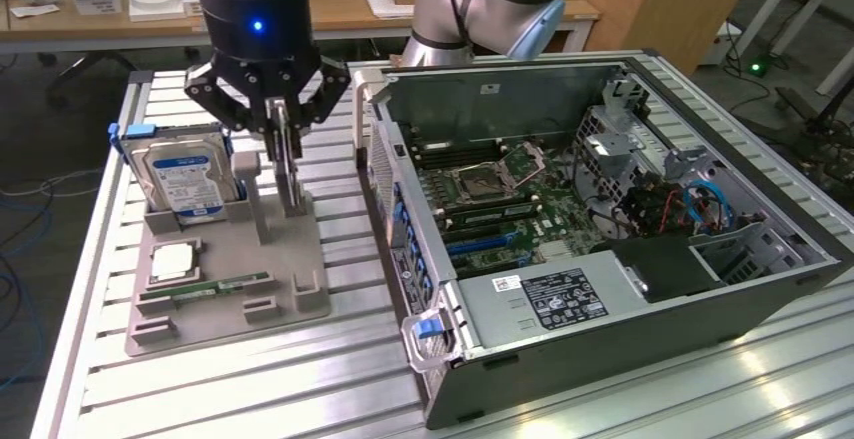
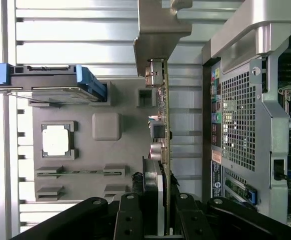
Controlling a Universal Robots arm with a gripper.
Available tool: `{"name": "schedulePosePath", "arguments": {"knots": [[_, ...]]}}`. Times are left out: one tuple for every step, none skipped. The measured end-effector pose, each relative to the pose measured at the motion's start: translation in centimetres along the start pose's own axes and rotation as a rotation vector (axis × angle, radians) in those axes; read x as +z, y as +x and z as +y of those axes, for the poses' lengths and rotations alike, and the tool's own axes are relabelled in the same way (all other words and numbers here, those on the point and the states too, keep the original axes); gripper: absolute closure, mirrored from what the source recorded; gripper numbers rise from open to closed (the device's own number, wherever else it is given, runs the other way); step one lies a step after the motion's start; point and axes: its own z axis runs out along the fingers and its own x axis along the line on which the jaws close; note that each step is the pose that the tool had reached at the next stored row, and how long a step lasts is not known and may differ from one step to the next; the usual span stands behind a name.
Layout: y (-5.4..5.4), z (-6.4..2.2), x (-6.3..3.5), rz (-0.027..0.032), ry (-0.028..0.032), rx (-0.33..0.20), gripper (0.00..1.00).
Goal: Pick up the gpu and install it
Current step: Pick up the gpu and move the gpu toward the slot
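Note:
The gpu [image 1: 288, 164] is a thin dark card standing on edge, its lower end at the grey upright holder [image 1: 286, 217] of the parts tray [image 1: 227, 259]. My gripper [image 1: 284, 131] comes down from above with a finger on each face of the card, shut on it. In the wrist view the gpu [image 2: 162, 112] runs edge-on away from the gripper [image 2: 161, 197], with its silver-grey bracket [image 2: 158, 35] at the far end. The open computer case [image 1: 601, 209] lies just to the exterior view's right of the card, motherboard [image 1: 494, 199] exposed.
On the tray [image 2: 130, 160] stand a silver hard drive [image 1: 187, 179] with a blue-white label, a square processor [image 1: 174, 259] and a green memory stick [image 1: 220, 286]. The case's perforated rear wall [image 2: 240, 120] is close beside the card. The slatted aluminium table [image 1: 267, 389] extends in front.

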Motion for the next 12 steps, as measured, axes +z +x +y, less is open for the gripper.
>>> {"name": "schedulePosePath", "arguments": {"knots": [[0.0, 0.01, -0.21, 0.0, 0.0, 0.0, 0.72], [0.0, 0.03, -0.43, 0.0001, 0.0001, 0.0, 0.72], [0.0, 0.04, -0.63, 0.0, 0.0, 0.0, 0.72], [0.0, 0.05, -0.83, 0.0, -0.0001, 0.0, 0.72], [0.0, 0.06, -1.04, 0.0001, 0.0, 0.0, 0.72], [0.0, 0.08, -1.24, 0.0001, 0.0, 0.0, 0.72], [0.0, 0.09, -1.45, 0.0001, 0.0, 0.0, 0.72], [0.0, 0.1, -1.66, 0.0001, 0.0, 0.0, 0.72], [0.0, 0.11, -1.85, 0.0, -0.0001, 0.0, 0.72], [0.0, 0.12, -2.04, 0.0, -0.0001, 0.0, 0.72], [0.0, 0.14, -2.23, 0.0, -0.0001, 0.0, 0.72], [0.0, 0.15, -2.43, 0.0001, -0.0002, 0.0, 0.72]]}}
